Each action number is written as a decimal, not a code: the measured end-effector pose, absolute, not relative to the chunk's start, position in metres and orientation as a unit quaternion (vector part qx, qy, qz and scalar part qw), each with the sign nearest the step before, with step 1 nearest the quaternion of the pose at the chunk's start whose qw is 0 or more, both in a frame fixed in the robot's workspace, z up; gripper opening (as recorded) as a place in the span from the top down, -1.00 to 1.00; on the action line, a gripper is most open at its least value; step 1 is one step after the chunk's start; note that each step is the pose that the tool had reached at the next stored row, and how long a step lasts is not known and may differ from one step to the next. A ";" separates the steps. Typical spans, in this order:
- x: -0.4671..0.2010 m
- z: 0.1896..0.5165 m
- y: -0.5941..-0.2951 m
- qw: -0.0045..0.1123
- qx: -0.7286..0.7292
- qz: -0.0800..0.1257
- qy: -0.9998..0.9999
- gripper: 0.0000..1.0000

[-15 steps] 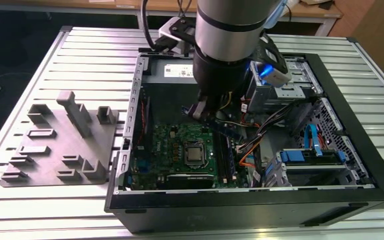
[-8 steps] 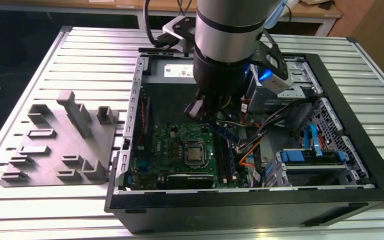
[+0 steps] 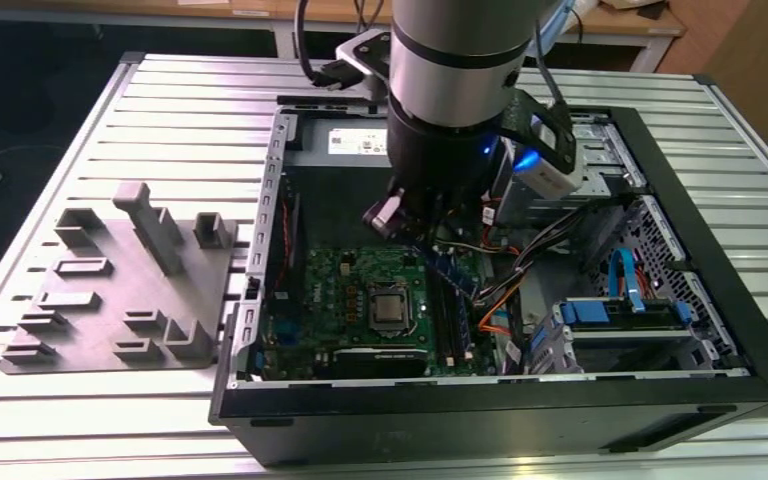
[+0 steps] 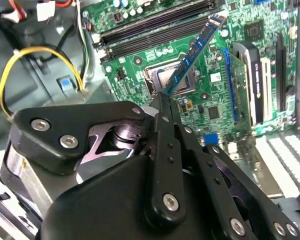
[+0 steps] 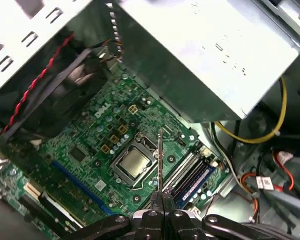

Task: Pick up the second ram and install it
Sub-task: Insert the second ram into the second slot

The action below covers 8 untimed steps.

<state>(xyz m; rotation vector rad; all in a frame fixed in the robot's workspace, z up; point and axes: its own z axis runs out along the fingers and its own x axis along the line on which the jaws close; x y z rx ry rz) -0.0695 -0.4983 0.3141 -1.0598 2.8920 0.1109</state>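
Black link arms of the pincer [image 4: 165,100] stand closest in the second wrist view, and its fingertips are pressed together on one end of the second ram [image 4: 194,51] — so the pincer is narrow and holds the stick. From the fingertips the stick runs outward, away from the pincer, and its far end points toward the long black memory slots [image 4: 155,25] of the green motherboard [image 4: 225,105]. It hangs above the board and does not touch it. It is over the region between the processor socket [image 5: 134,163] and the slots, not yet in any slot.

In the first wrist view the second ram [image 5: 160,160] shows edge-on, as one thin line that rises from the pincer [image 5: 162,195], with the memory slots [image 5: 190,175] just beside it. I judge that its long axis crosses the line of the slots at an angle, but how much it tilts I cannot tell.

The stick is slim and flat, blue, with a row of small dark chips along its face.

In the exterior view the arm reaches down into the open computer case [image 3: 704,330]. The grey holder block [image 3: 131,290] lies well apart on the worktop [image 3: 157,100].
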 end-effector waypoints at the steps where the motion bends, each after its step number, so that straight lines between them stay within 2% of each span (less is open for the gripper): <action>1: -0.069 0.314 -0.498 0.030 -0.335 0.036 0.941 0.84; 8: -0.069 0.312 -0.498 0.032 -0.275 0.034 0.960 0.84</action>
